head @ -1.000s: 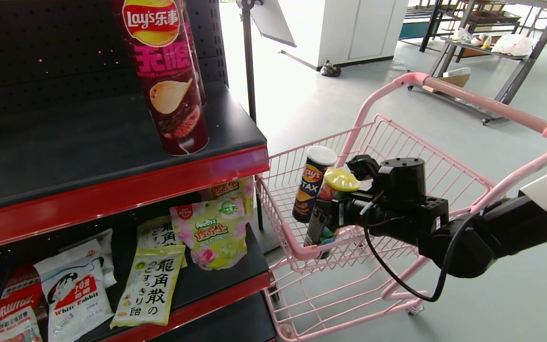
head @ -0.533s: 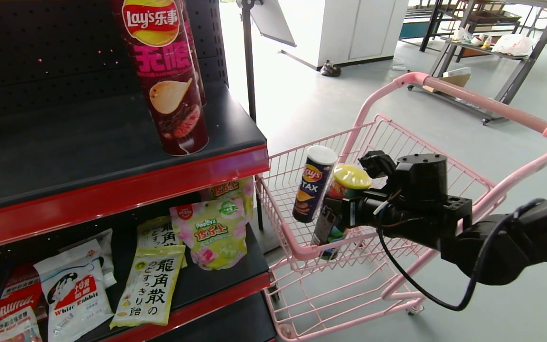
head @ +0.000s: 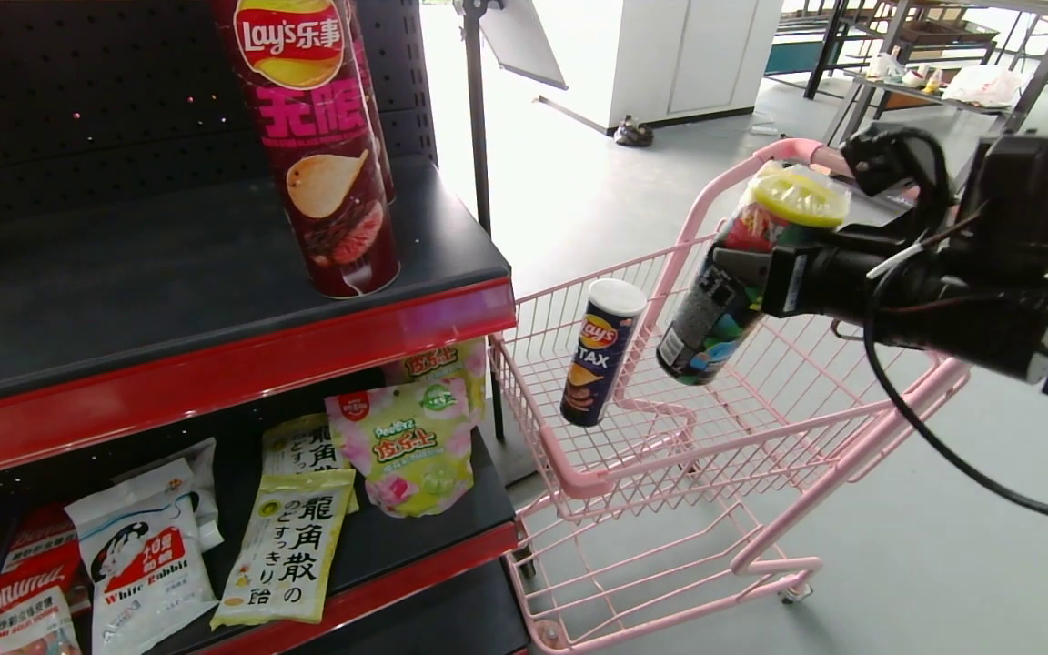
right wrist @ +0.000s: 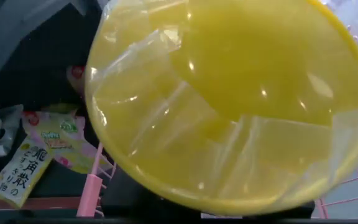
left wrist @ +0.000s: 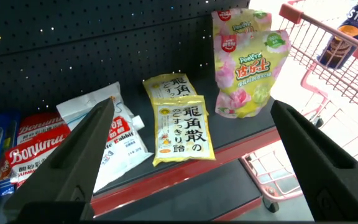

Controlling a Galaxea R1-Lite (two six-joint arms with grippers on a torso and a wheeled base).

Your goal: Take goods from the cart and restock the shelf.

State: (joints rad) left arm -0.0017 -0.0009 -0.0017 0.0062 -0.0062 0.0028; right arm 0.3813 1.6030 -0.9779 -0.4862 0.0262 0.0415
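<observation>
While the right arm sits level with the handle of the pink cart, I see the right gripper clamped across the yellow-lidded canister, its fingers pressed onto the body just under the lid. The canister hangs above the wire basket, touching nothing but the gripper. Its long axis runs on a slant. The lid end is high and toward the arm, while the base points down and toward the shelf. From the right wrist camera I look straight onto the yellow lid, so the axis lines up closely with that camera.

A dark blue canister leans in the basket corner nearest the shelf. Its white cap is up and tipped slightly away from the shelf, and it sits apart from the held one. On the upper shelf board a tall maroon canister stands upright near the front edge.

The left gripper hovers in front of the lower shelf board with its fingers spread wide and holding nothing. Beyond them on that board lie a pink and green pouch at the cart end, two overlapping yellow packets next to it, and then a white bag.
</observation>
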